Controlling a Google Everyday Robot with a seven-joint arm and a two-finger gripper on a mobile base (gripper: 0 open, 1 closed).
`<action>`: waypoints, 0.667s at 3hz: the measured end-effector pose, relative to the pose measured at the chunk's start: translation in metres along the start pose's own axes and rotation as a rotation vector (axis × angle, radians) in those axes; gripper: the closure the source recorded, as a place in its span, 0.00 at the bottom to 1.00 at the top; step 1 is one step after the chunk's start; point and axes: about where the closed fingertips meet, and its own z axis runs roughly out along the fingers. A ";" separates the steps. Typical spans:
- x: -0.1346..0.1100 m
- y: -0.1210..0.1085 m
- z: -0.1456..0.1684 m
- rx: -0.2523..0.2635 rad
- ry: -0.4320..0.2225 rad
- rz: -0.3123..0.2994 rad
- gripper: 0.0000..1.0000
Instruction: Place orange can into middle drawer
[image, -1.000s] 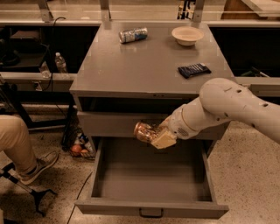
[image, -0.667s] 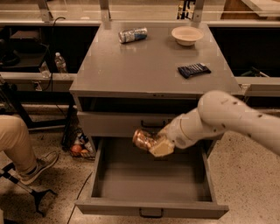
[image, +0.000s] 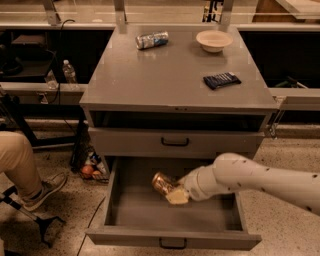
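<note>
Grey desk on speckled floor | drawer open under front edge, ready for loading | jaws clamped on can, holding it tilted low over drawer bottom, likely for release

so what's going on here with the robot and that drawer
The robot's claw holds an orange can down inside the open middle drawer of the grey cabinet and has not let go yet. On top lie a silver can, a bowl and a dark packet.
</note>
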 end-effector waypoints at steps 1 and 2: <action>0.016 -0.005 0.054 0.038 0.008 0.117 1.00; 0.025 -0.014 0.102 0.079 -0.005 0.203 1.00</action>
